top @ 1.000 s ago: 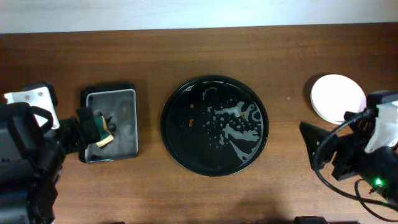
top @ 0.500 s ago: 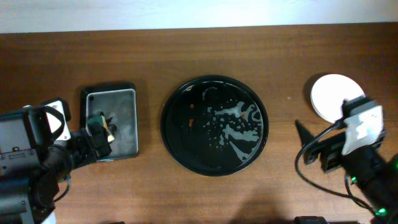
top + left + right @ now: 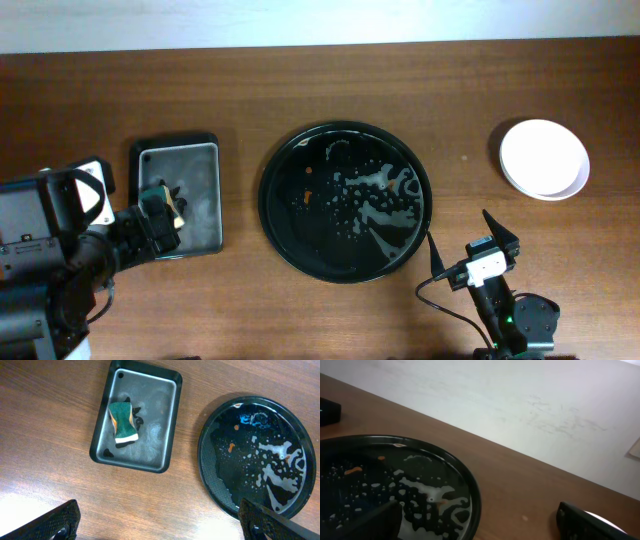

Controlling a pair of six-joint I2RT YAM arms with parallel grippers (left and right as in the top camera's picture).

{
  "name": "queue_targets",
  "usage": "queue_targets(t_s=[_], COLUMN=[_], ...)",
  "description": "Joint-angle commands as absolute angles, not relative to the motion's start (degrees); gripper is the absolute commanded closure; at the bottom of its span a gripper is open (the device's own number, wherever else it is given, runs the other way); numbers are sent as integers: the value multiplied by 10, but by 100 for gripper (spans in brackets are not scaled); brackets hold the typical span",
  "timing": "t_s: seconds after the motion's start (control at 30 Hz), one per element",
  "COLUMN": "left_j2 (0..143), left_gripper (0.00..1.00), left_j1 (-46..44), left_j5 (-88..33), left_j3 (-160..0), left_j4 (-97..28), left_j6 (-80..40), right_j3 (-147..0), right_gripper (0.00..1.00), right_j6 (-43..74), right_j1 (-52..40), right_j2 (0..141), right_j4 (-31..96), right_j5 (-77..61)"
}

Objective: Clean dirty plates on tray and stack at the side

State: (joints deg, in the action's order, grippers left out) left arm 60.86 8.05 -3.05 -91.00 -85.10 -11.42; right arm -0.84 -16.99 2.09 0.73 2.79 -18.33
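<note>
The round black tray [image 3: 278, 165] sits mid-table, wet with white foam and a few orange specks, and no plate lies on it. It also shows in the left wrist view [image 3: 210, 445] and the right wrist view [image 3: 470, 485]. The white plates [image 3: 544, 158] are stacked on the table at the far right, and an edge shows in the right wrist view [image 3: 606, 521]. My left gripper [image 3: 160, 525] is open and empty, raised over bare wood in front of the small tray. My right gripper [image 3: 466, 240] is open and empty by the black tray's front right rim; its fingers frame the right wrist view [image 3: 480, 525].
A small rectangular dark metal tray [image 3: 200, 160] stands left of the black tray, with a green-yellow sponge [image 3: 164, 206] lying in it; both show in the left wrist view, the tray [image 3: 165, 420] and the sponge [image 3: 122, 422]. A pale wall runs along the table's far edge.
My right arm has drawn away from the plate stack toward the front, ending near the black tray's front right. My left arm pulled back slightly. The sponge stays in the small tray.
</note>
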Motion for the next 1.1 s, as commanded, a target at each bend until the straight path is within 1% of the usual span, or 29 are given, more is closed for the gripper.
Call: queue_targets(t_s=[0.0,0.17,0.2,0.23,0.27,0.3,0.33,0.37,0.4,0.43,0.47,0.5,0.57,0.7,0.8,1.07], left_j2=[607,602,593,577,538,485,407,340,303,224,180,103,-1,3,4,4], left_gripper=[1,1,1,1,1,1,1,1,1,1,1,1,1,1,1,1], left_j1=[81,73,71,71,66,51,38,37,37,37,37,37,37,27,24,24], left_j5=[-35,-34,18,61,76,73,68,46,30,5,0,-2,-3,-9,12,12], left_j3=[-912,-912,-912,-901,-844,-754,-625,-521,-468,-364,-311,-234,-140,-4,-5,-5], left_j4=[-852,-852,-840,-795,-690,-574,-437,-350,-307,-226,-196,-156,-133,9,-47,-48], left_j6=[-117,-117,-87,-87,-74,-32,-16,-16,-16,-16,-16,-16,-16,-15,-14,-14], right_j3=[-3,-3,-3,-3,-3,-3,-3,-3,-3,-3,-3,-3,-3,-3,-3,-3], right_gripper=[1,1,1,1,1,1,1,1,1,1,1,1,1,1,1,1], right_j6=[-171,-171,-171,-171,-171,-171,-171,-171,-171,-171,-171,-171,-171,-171,-171,-171], right_j1=[19,19,19,19,19,19,19,19,19,19,19,19,19,19,19,19], right_j2=[3,3,3,3,3,3,3,3,3,3,3,3,3,3,3,3], right_j4=[28,28,28,28,28,28,28,28,28,28,28,28,28,28,28,28], right_j5=[-189,-189,-189,-189,-189,-189,-189,-189,-189,-189,-189,-189,-189,-189,-189,-189])
